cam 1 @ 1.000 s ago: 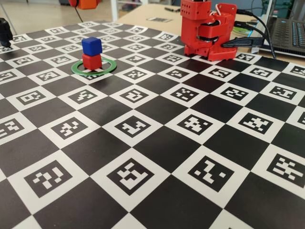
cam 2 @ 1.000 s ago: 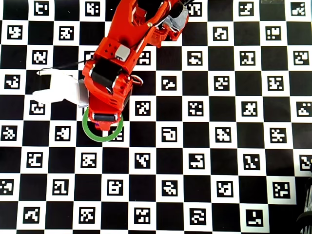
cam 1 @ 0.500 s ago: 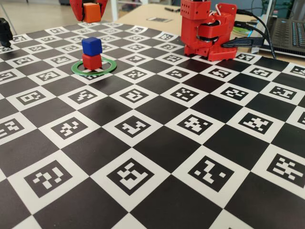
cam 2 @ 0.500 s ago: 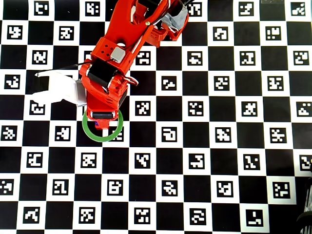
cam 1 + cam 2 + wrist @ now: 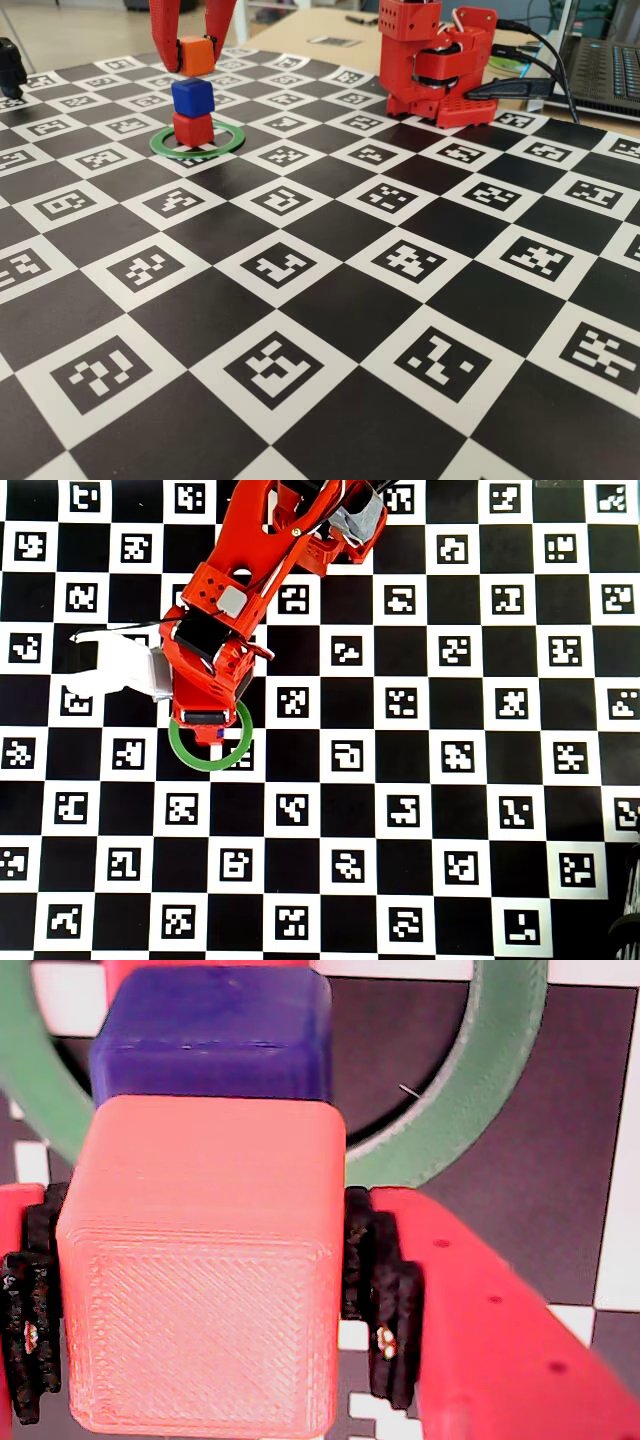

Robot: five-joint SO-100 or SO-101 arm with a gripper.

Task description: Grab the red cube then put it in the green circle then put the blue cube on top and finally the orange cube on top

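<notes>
The red cube [image 5: 193, 129] sits inside the green circle [image 5: 228, 142] with the blue cube [image 5: 192, 97] stacked on it. My gripper [image 5: 196, 57] is shut on the orange cube [image 5: 197, 55] and holds it a little above the blue cube, slightly offset. In the wrist view the orange cube [image 5: 205, 1270] fills the space between the black pads [image 5: 385, 1305], with the blue cube [image 5: 215, 1035] and the green circle [image 5: 480, 1100] below; a strip of the red cube shows at the top edge. In the overhead view the arm covers the cubes, and only the green circle [image 5: 195, 758] shows.
The board is a black-and-white checker with markers [image 5: 320, 300]. The arm's red base [image 5: 440, 65] stands at the back right in the fixed view. A laptop [image 5: 605, 60] and cables lie behind it. A white part [image 5: 115, 665] sticks out left of the arm in the overhead view.
</notes>
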